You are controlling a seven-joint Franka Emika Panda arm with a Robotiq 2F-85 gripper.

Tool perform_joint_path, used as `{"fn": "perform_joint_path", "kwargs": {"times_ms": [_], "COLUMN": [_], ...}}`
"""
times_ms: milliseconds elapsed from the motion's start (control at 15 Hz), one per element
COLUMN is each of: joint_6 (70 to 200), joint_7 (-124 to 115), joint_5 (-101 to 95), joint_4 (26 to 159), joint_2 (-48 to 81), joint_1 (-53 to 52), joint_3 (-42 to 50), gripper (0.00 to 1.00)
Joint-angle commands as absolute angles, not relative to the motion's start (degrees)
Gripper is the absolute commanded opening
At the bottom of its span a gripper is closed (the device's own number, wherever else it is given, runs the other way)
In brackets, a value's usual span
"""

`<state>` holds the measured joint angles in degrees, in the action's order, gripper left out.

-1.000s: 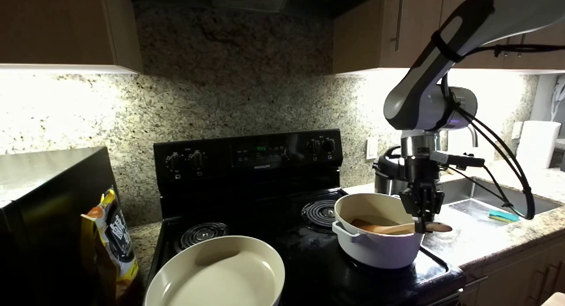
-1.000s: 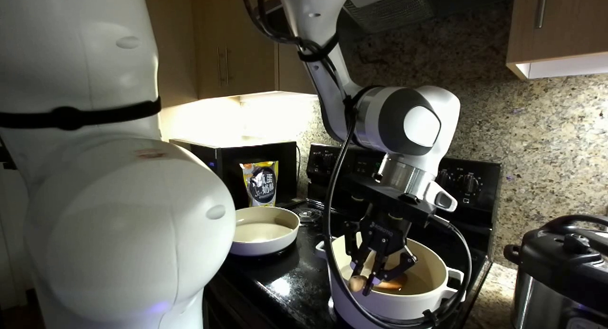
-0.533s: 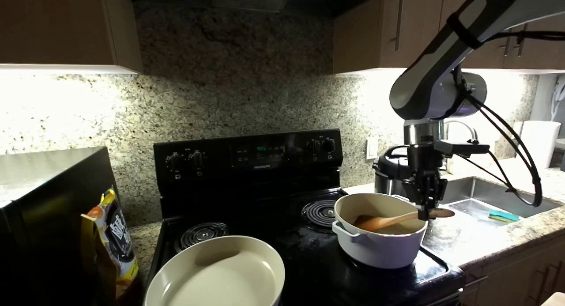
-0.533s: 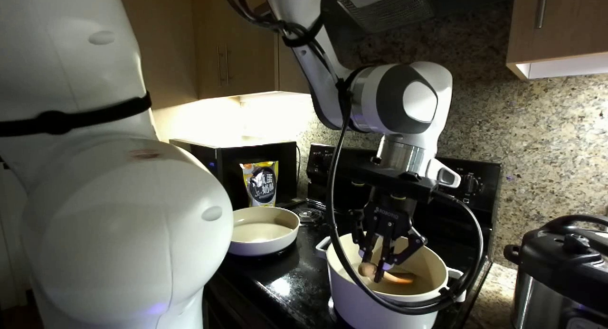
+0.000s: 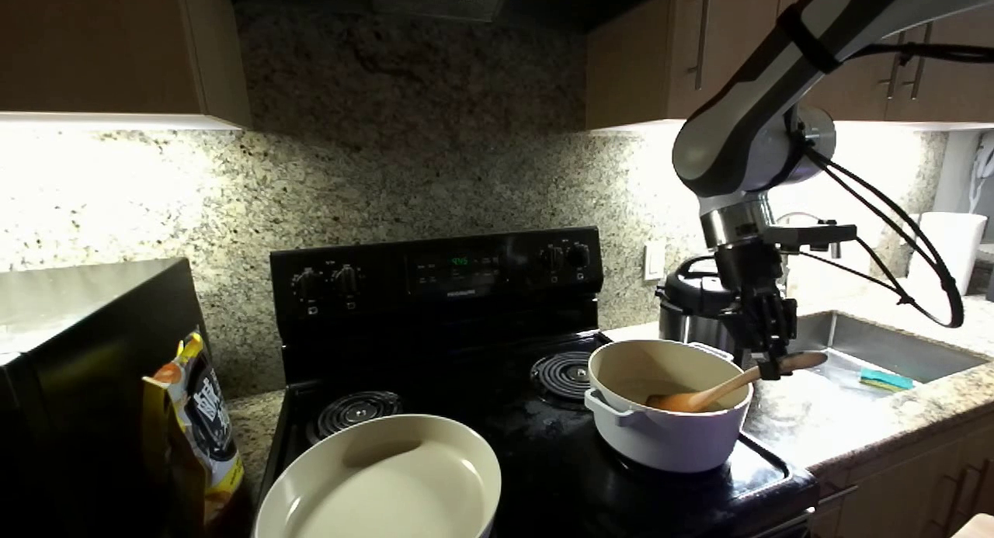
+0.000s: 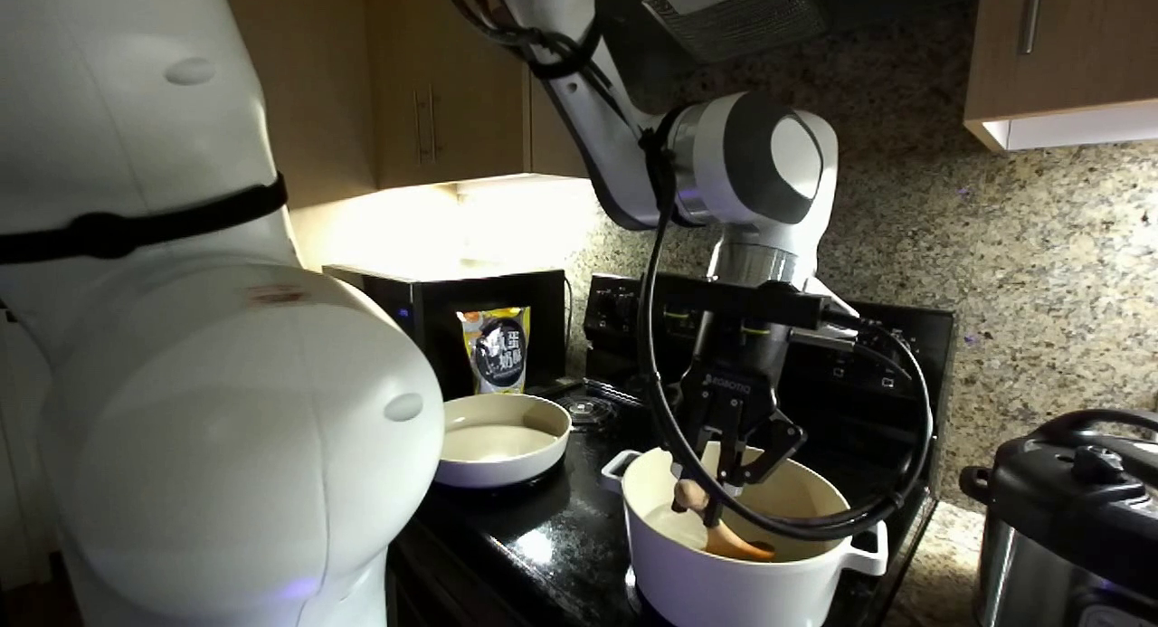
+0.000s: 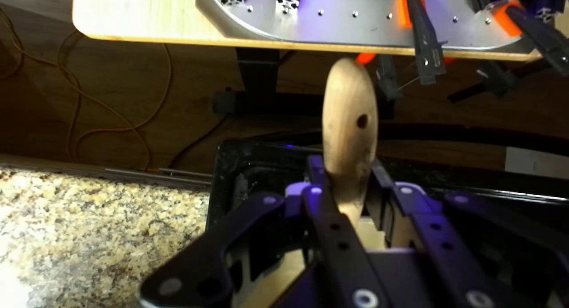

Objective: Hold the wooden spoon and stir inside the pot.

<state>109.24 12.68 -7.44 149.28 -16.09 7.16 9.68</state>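
My gripper point(image 5: 769, 367) is shut on the wooden spoon point(image 5: 722, 390) near the end of its handle. In the wrist view the fingertips point(image 7: 316, 168) stand on both sides of the handle point(image 7: 349, 117), whose rounded end with a hole sticks out past them. The white pot point(image 5: 664, 441) stands on the stove's front right. The gripper is just above the pot's rim in both exterior views. The spoon slants down into the pot, and its darker orange-brown head point(image 6: 735, 546) is low inside. I cannot tell whether the head touches the bottom.
A shallow cream dish point(image 5: 404, 491) sits on the stove's left side. A steel-and-black cooker point(image 6: 1067, 482) stands on the counter beside the stove. A yellow bag point(image 5: 206, 414) leans by the black microwave point(image 6: 434, 310). A cable loop point(image 6: 778, 523) hangs in front of the pot.
My gripper has risen and tilted, carrying the handle end up. The spoon has gone from nearly level to a steeper slant, and its head has shifted across the pot. The pot has not moved.
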Motion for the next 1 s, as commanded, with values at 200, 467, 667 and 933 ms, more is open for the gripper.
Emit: {"fn": "perform_joint_path", "kwargs": {"times_ms": [200, 467, 667, 933], "joint_6": [103.79, 106.58, 106.91, 106.27], "joint_7": [13.61, 14.14, 13.9, 13.8], "joint_5": [-7.29, -4.64, -3.29, -3.77], "joint_4": [141.55, 138.16, 136.36, 136.62], "joint_2": [-8.44, -6.21, -4.83, -3.89], "joint_1": [5.31, 4.91, 5.75, 6.95], "joint_3": [7.56, 7.65, 8.26, 9.51], "gripper": [0.08, 0.08, 0.08, 0.08]}}
